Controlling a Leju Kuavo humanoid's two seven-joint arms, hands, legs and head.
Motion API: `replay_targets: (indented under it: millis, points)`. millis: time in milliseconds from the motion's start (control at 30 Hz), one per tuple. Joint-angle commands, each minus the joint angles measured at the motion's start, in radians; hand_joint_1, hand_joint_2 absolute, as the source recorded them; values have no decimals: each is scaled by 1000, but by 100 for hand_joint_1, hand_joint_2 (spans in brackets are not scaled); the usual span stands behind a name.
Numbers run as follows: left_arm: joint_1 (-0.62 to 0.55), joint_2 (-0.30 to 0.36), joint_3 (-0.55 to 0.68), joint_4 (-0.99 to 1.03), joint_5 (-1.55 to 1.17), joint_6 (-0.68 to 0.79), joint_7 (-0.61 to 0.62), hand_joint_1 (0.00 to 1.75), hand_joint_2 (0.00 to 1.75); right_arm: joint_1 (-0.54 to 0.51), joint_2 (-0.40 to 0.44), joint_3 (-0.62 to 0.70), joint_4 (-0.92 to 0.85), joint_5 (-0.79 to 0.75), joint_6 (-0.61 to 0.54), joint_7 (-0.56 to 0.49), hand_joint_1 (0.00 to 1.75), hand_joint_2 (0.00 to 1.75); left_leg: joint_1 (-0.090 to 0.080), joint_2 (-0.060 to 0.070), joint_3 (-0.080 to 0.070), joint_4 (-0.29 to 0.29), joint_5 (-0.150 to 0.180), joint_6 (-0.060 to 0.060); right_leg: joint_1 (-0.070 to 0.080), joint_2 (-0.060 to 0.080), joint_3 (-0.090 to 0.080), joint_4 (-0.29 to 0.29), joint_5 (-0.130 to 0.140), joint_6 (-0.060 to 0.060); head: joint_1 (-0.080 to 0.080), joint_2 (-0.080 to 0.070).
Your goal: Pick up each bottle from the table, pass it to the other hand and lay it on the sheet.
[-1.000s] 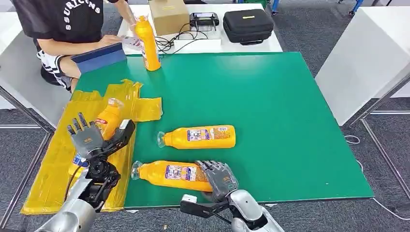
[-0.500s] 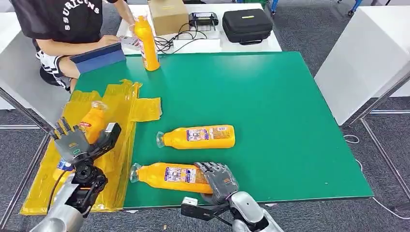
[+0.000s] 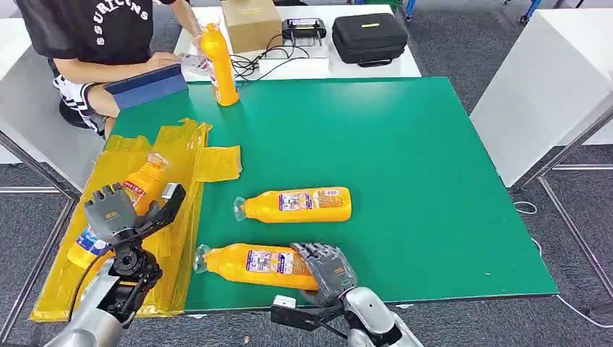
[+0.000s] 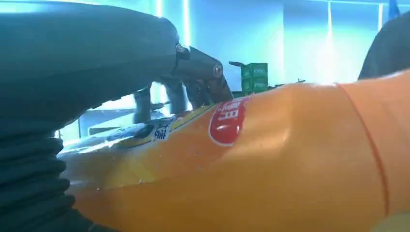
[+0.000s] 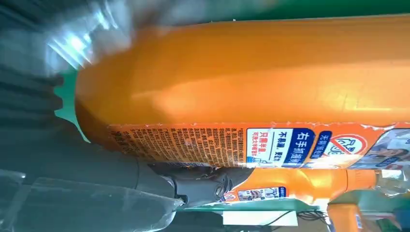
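A: Left hand [image 3: 119,212] status?
B: Fingers wrapped around an orange bottle [image 3: 137,189], over the yellow sheet [image 3: 184,155] at the left side of the green table [image 3: 405,144]. Bottle tilted, cap pointing away from the robot. Can't tell if it touches the sheet.
A: Right hand [image 3: 329,269]?
B: At the near table edge, fingers curled over the base end of the near bottle [image 3: 249,264], which lies on its side on the green, cap toward the sheet. The right wrist view shows a finger [image 5: 193,183] under the label; looks like a grip.
A: Others?
B: A second lying bottle [image 3: 296,205] just beyond it, parallel, not touching. A standing bottle [image 3: 219,65] at the far edge, a person's hand [image 3: 194,29] at its top.
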Motion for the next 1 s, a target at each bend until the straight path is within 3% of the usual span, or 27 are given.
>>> replay_targets:
  millis: [33,67,100,133,600,900,967,1000]
  points:
    - [-49,-63,22,70,1,68,-109,175,175,9,-23,-2,68,-15,0,-15,175,175,1,-2,2,-1,0,-2,1,-4,3,-2,-1,0,0,0]
    - [-49,-57,15,70,1,69,-106,155,175,7,-22,-1,70,-16,1,-15,175,175,1,-2,2,-1,0,-2,1,-4,3,-2,-1,0,0,0]
    - [-51,-56,-3,73,1,75,-99,19,175,3,-21,1,76,-18,0,-17,175,175,1,-2,2,-1,0,-2,1,-3,3,-2,-1,0,0,0]
    - [-51,-56,-3,73,1,75,-99,0,175,3,-21,1,76,-18,0,-17,175,175,1,-2,3,-1,0,-3,1,-4,4,-2,-1,0,0,0]
    - [-78,-97,29,127,1,84,-161,0,175,5,-15,0,77,-33,-4,-13,175,175,1,-1,2,-1,-1,-2,1,-2,3,-1,-1,0,0,0]
    - [-82,-147,139,122,1,99,-271,0,175,24,-20,-22,31,-41,-28,-13,175,175,1,-1,2,0,-1,-3,1,-3,3,-1,-1,0,0,0]
    - [-79,-183,217,106,84,99,-406,0,175,37,-20,-48,2,-52,-58,-19,175,175,2,0,4,-1,-2,-4,2,-4,6,-2,-2,0,0,0]
    - [-81,-208,260,95,238,88,-561,0,175,49,-21,-75,-34,-65,-96,-24,175,175,1,-1,2,0,-1,-3,1,-3,3,-1,-1,0,0,0]
